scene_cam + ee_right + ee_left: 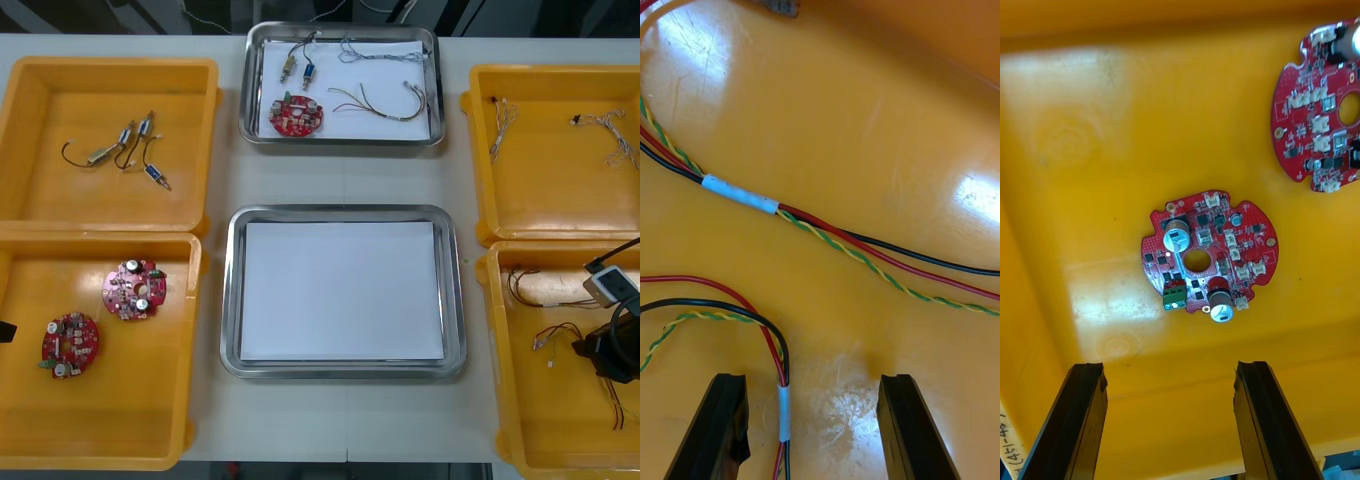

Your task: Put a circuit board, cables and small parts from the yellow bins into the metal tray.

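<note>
My right gripper (pixel 814 427) is open low over the floor of the near right yellow bin (pixel 520 420). A red, black and yellow cable (pixel 782 397) with a white band runs between its fingers, close to one finger (pixel 715 427). A second such cable (pixel 741 193) lies farther ahead. In the front view the right gripper (pixel 610 358) hangs over these cables (pixel 555 335). My left gripper (pixel 1171 420) is open above the near left bin (pixel 100 430). A round red circuit board (pixel 1206 255) lies just ahead of its fingers, flat on the bin floor, and a second board (pixel 1322 112) lies beyond it.
The near metal tray (pixel 340 215), white inside, sits mid-table. A far tray (pixel 340 137) holds a red board (pixel 296 115), cables and small metal parts. The far left bin holds small metal parts (pixel 125 145). The far right bin holds blue and white cables (pixel 610 135).
</note>
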`<state>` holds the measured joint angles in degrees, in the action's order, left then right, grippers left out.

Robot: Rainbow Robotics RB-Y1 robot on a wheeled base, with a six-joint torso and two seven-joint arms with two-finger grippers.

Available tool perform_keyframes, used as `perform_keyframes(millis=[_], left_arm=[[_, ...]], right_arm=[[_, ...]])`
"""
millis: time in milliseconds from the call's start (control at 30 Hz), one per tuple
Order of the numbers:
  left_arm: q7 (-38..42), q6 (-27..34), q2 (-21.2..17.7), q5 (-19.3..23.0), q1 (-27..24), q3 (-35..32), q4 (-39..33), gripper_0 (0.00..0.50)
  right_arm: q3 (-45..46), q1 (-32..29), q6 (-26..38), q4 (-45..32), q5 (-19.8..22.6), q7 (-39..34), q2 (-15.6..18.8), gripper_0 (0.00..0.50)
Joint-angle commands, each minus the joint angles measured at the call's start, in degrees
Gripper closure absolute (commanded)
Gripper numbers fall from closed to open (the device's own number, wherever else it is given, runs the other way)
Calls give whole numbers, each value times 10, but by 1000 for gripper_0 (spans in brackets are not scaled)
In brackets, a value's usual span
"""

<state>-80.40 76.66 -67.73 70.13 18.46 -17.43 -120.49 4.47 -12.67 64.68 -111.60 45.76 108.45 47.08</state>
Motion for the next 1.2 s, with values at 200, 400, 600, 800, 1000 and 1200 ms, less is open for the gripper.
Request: perform_keyframes(millis=[200, 400, 600, 800, 1000, 1200], left_arm=[[-212, 5, -12, 33, 38, -61, -13, 0], [-289, 2, -12, 48, 51, -71, -13, 0], [-380, -13, -12, 52, 63, -71, -14, 0], [-473, -61, -12, 52, 96, -65, -13, 0], [-553, -125, -20, 55, 112, -30, 5, 0], [-610, -192, -42, 65, 113, 16, 34, 0]], right_arm=[[-11, -31, -19, -3, -15, 4, -6, 0], [-12, -35, -21, -3, -19, 3, -6, 0], [-20, -37, -32, -3, -23, -2, -6, 0], [-29, -36, -44, -3, -28, -10, -6, 0], [-34, -36, -45, -3, -38, -13, -6, 0], [-38, -39, -46, -3, -51, -15, -6, 136]])
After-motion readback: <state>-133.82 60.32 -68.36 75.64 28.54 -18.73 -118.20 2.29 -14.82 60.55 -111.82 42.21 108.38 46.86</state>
